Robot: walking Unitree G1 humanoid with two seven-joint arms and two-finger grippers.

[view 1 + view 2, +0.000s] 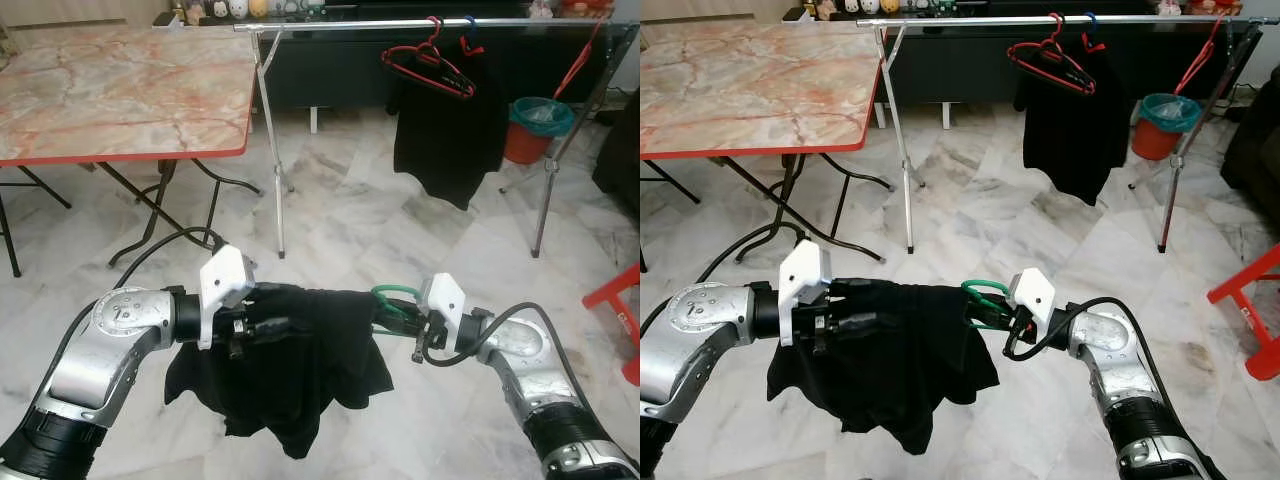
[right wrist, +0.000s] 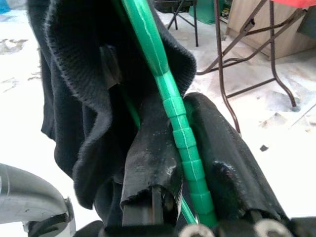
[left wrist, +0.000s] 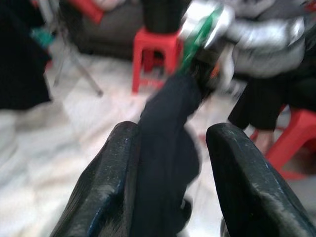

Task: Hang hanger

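Nearest me: black shirt (image 1: 290,370) draped on a green hanger (image 1: 392,296), held by the right arm only, low over the marble floor (image 1: 400,230).

Left tool (image 1: 262,325) has its fingers (image 3: 113,182) on either side of a fold of the shirt at the garment's left end; floor shows in the gap beside the cloth, so I read it as open, though the wrist picture is blurred. Right tool (image 2: 185,148) is clamped on the hanger's ribbed green bar, with the shirt collar bunched just beside the grip.

Drying rack (image 1: 400,24) stands far ahead, well apart from the load. On its rail: a red hanger (image 1: 430,62), a blue hook (image 1: 469,34) and a hung black garment (image 1: 450,135). Folding surface (image 1: 120,90) far left, teal bin (image 1: 540,118) far right, red stool (image 1: 625,320) at the right edge.

Handling, my judgement: the load is light. The hanger is stiff plastic, thin, probably slick, though the ribs give bite. The shirt is soft and floppy and will slide or swing if tilted. I'd keep hold on the bar near the hook, leave the hook free, and keep it level on approach.
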